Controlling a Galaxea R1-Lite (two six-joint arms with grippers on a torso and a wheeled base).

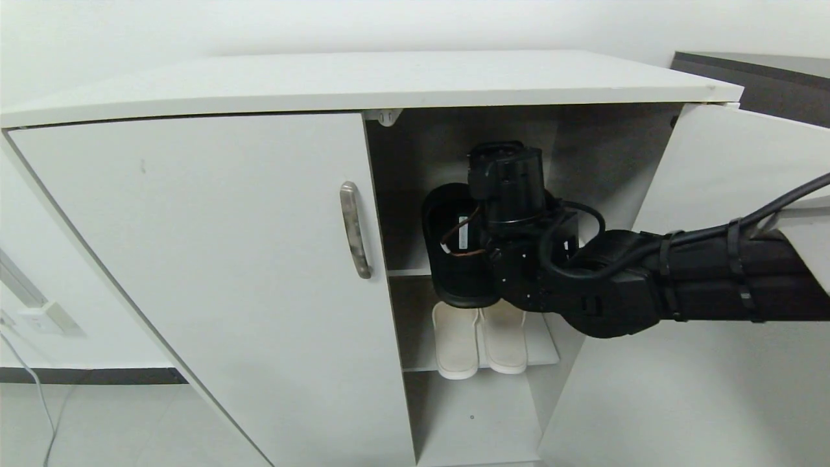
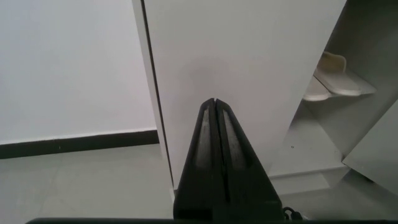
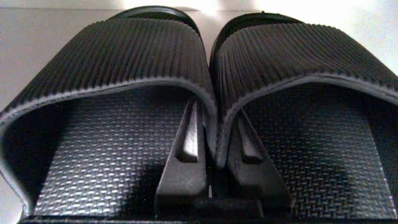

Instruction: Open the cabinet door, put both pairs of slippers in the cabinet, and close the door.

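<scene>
Right wrist view, black slippers (image 3: 143, 56) pinched by right gripper (image 3: 215, 121)

Office-type rm: white cabinet (image 1: 363, 81), bare wall (image 2: 68, 62), black skirting (image 1: 84, 375).

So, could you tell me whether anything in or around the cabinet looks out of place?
Only slightly: the white slippers on the lower shelf poke past its front edge. The black slippers are not yet set down, pinched together in the right gripper.
</scene>
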